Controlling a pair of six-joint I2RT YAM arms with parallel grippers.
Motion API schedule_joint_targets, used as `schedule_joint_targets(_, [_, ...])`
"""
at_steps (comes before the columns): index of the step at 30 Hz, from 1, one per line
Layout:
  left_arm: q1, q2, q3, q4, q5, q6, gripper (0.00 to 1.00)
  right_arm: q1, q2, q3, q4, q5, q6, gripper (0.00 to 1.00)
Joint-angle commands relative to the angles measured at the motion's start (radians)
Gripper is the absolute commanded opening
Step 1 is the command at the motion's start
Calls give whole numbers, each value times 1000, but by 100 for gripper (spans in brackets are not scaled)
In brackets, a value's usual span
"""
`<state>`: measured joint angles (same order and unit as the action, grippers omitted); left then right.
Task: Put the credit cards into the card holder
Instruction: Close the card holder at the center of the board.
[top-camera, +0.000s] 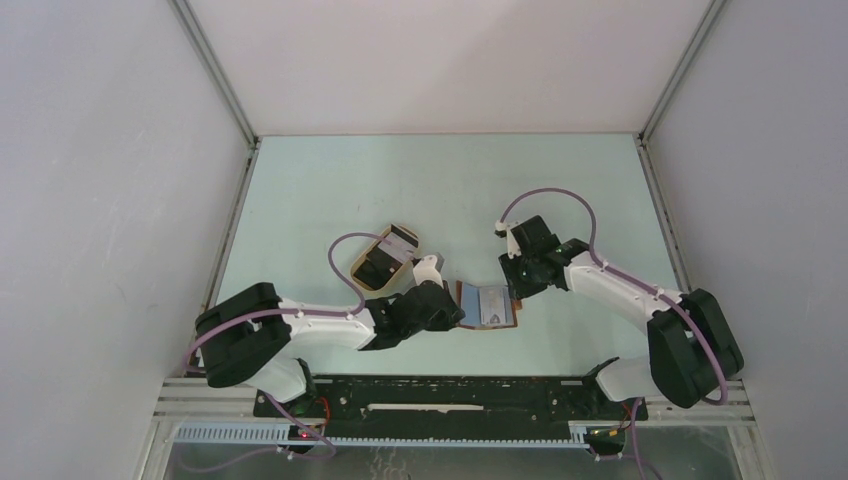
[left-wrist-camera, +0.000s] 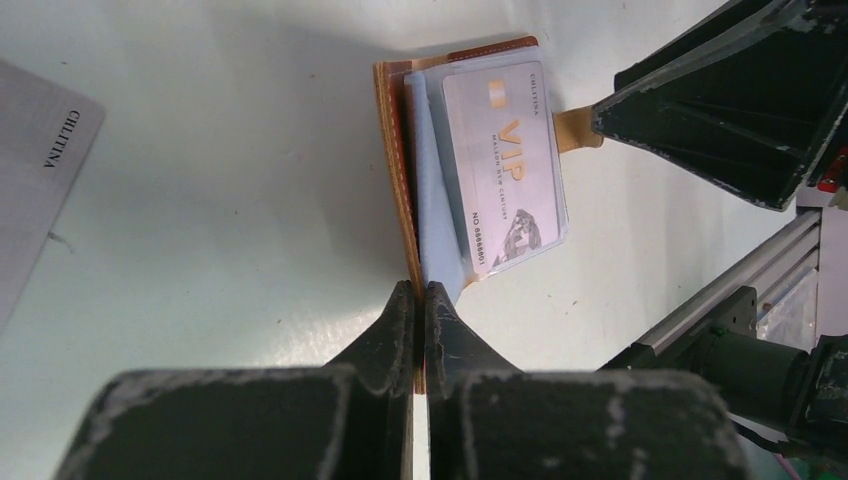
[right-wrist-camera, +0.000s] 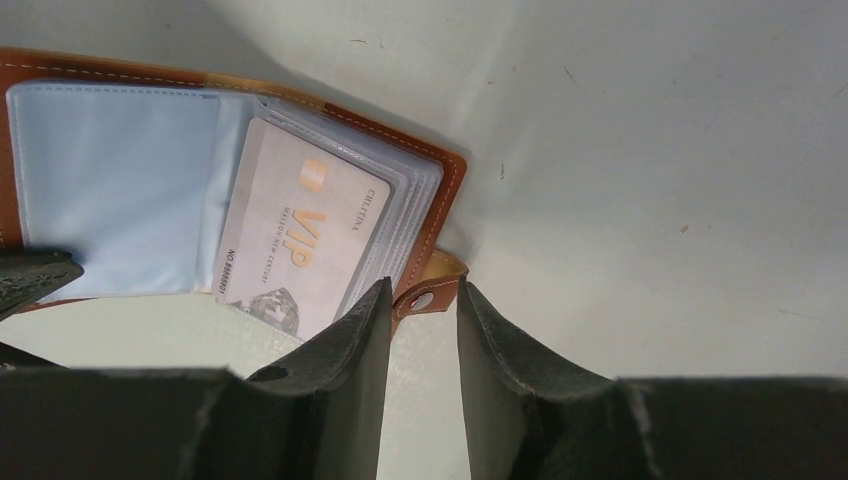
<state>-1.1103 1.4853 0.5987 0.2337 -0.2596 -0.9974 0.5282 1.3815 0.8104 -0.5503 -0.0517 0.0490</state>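
The card holder (top-camera: 490, 306) lies open on the table, brown cover down and pale blue lining up. A whitish VIP credit card (left-wrist-camera: 505, 165) sits in its clear sleeves, also seen from the right wrist (right-wrist-camera: 300, 240). My left gripper (left-wrist-camera: 420, 292) is shut on the edge of the holder's brown cover (left-wrist-camera: 400, 160). My right gripper (right-wrist-camera: 420, 292) is open, with a gap between its jaws. The holder's clasp tab (right-wrist-camera: 430, 295) lies just at its fingertips. Another grey-white credit card (left-wrist-camera: 35, 170) lies flat to the left.
An oval tan tray (top-camera: 358, 270) with dark and light cards in it stands just behind the left gripper. White walls enclose the table on three sides. The arms' mounting rail (top-camera: 450, 395) runs along the near edge.
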Motion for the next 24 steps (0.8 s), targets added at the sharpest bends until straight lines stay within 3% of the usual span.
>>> schedule_joint_targets(1, [-2,-10,42,5,-55,-12,0,4,-34,8,0,24,-11,37])
schedule_joint_targets(14, [-2,-20,35,3,-68,-14,0,-37,-11,14,-2,20,-20,30])
schedule_joint_targets(24, [-2,-28,23,9,-94,-25,0,-40,14,22,-7,15,-26,36])
